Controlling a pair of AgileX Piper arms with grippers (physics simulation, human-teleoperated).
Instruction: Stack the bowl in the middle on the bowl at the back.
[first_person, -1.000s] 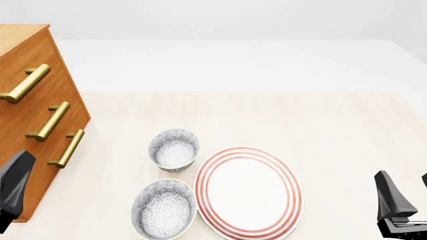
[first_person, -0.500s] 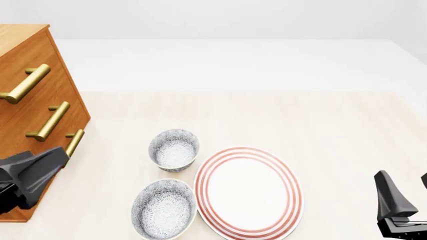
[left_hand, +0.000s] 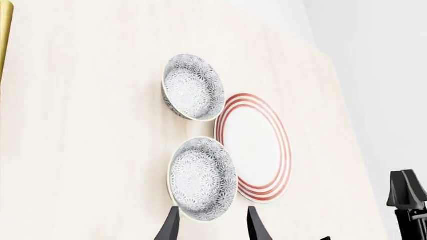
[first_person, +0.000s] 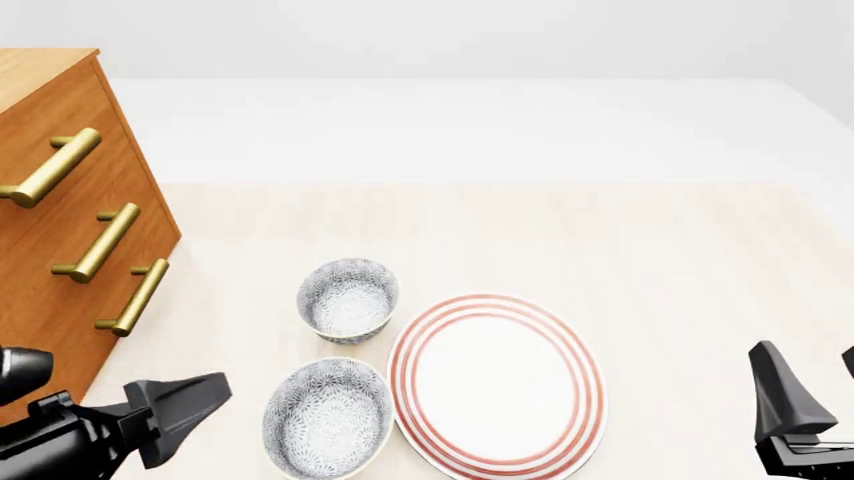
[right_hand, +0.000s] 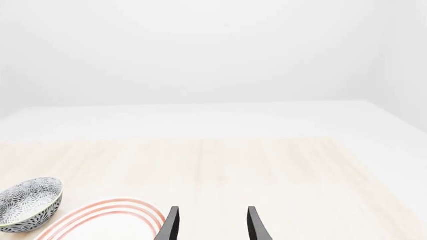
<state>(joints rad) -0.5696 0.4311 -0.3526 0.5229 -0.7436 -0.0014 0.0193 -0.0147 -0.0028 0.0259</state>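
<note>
Two speckled bowls on my desk (first_person: 641, 240): the near bowl (first_person: 327, 417) sits touching the plate's (first_person: 497, 385) left edge, the far bowl (first_person: 347, 298) just behind it. My left fingers (left_hand: 212, 226) are spread empty beside the near bowl; right fingers (right_hand: 212, 224) likewise parted, holding nothing.

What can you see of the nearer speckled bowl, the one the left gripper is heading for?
The bowl in the middle is small, round, ceramic-looking, with grey-and-white floral speckle inside and out and a pale rim. It sits upright and empty on the table, in front of its twin, the bowl at the back, and close beside the plate. The left gripper, open, is beside it, not touching.
</note>
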